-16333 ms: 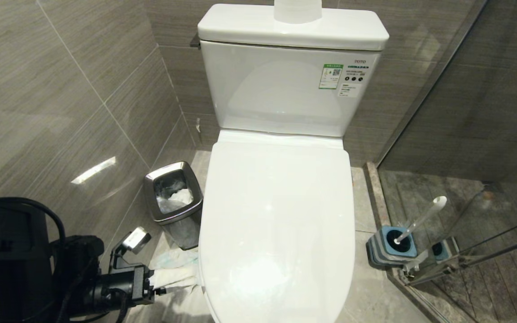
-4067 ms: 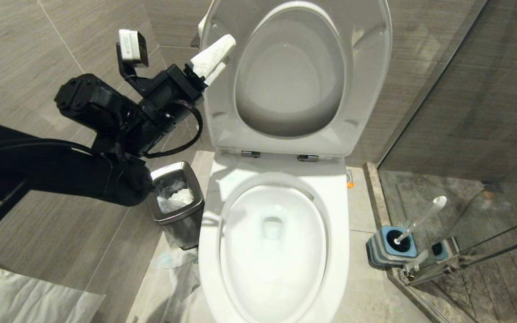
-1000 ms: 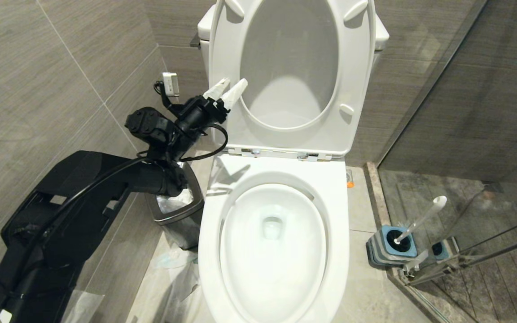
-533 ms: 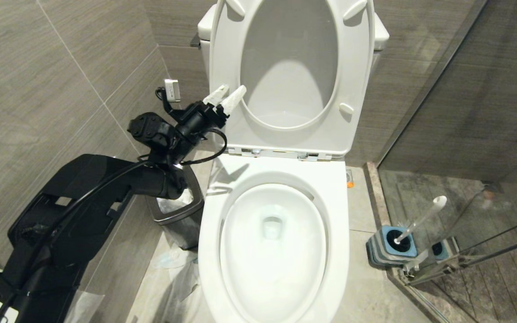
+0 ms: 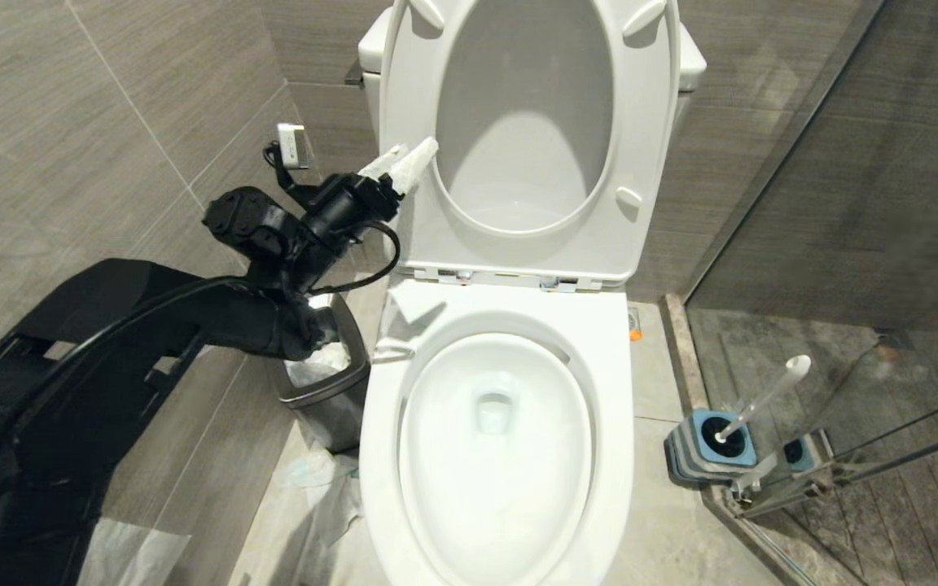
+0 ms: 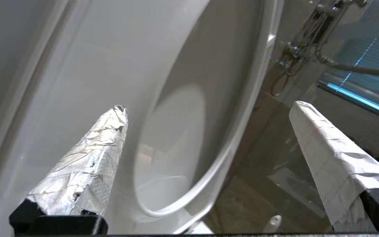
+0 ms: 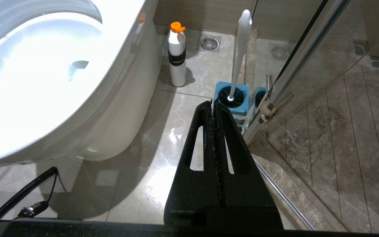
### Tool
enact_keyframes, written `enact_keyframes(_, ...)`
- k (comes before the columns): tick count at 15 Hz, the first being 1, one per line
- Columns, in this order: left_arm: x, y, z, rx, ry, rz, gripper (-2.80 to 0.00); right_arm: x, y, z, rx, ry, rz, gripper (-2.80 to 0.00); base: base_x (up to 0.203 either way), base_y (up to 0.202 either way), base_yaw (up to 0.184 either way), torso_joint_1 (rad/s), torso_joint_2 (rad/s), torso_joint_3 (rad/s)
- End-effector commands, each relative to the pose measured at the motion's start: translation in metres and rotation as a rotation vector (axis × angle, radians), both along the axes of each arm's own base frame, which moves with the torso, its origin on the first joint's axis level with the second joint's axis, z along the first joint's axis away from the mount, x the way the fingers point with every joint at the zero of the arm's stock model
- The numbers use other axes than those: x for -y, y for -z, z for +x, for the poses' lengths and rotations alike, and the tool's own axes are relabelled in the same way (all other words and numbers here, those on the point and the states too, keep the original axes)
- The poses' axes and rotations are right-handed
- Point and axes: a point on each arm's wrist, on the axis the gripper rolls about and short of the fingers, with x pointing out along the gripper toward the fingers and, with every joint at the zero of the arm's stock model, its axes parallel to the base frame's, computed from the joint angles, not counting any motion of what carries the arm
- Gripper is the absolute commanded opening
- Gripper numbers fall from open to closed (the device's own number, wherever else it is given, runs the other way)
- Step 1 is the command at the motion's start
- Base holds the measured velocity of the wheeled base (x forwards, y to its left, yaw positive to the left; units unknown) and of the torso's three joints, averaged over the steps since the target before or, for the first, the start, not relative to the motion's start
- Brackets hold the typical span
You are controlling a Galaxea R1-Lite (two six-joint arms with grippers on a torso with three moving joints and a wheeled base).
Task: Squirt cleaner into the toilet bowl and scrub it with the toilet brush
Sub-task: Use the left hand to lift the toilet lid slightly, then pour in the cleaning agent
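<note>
So far only the getting-ready part looks done: the toilet bowl is open, with its seat and lid both tipped up against the tank. The left hand is up by the edge of the raised seat, its two white-wrapped fingers spread wide apart with nothing between them. I cannot tell if it is touching the seat. The right hand is down low over the floor, pinched closed on nothing, and it points toward the toilet brush. The toilet brush stands in its little blue holder on the floor next to the glass shower wall, to the right of the bowl and apart from it. A white bottle of cleaner with an orange cap stands on the floor close beside the toilet base. No hand holds it. So I think no cleaner has been squirted yet, and the scrubbing is not started either. Both big jobs are left. Inside the bowl there is just a little clear water at the bottom, with no coloured cleaner that I can see. A small shiny bin sits to the left of the toilet, and it has crumpled white paper in it.
</note>
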Motion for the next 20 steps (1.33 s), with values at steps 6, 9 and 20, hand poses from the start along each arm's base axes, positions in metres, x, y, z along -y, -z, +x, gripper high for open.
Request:
enact_keyframes(6, -0.028, -0.047, -0.100, -0.164, 0.111, -0.050, 0.00, 0.000, 0.000, 0.000, -0.002, 0.000, 0.000, -2.80, 0.000, 0.000, 0.000, 0.000, 0.00, 0.000)
enact_keyframes(9, -0.047, -0.053, -0.155, -0.239, 0.169, -0.029, 0.00, 0.000, 0.000, 0.000, -0.002, 0.000, 0.000, -2.80, 0.000, 0.000, 0.000, 0.000, 0.00, 0.000)
enact_keyframes(20, -0.104, -0.115, -0.293, -0.224, -0.005, 0.103, 0.00, 0.000, 0.000, 0.000, -0.002, 0.000, 0.000, -2.80, 0.000, 0.000, 0.000, 0.000, 0.00, 0.000)
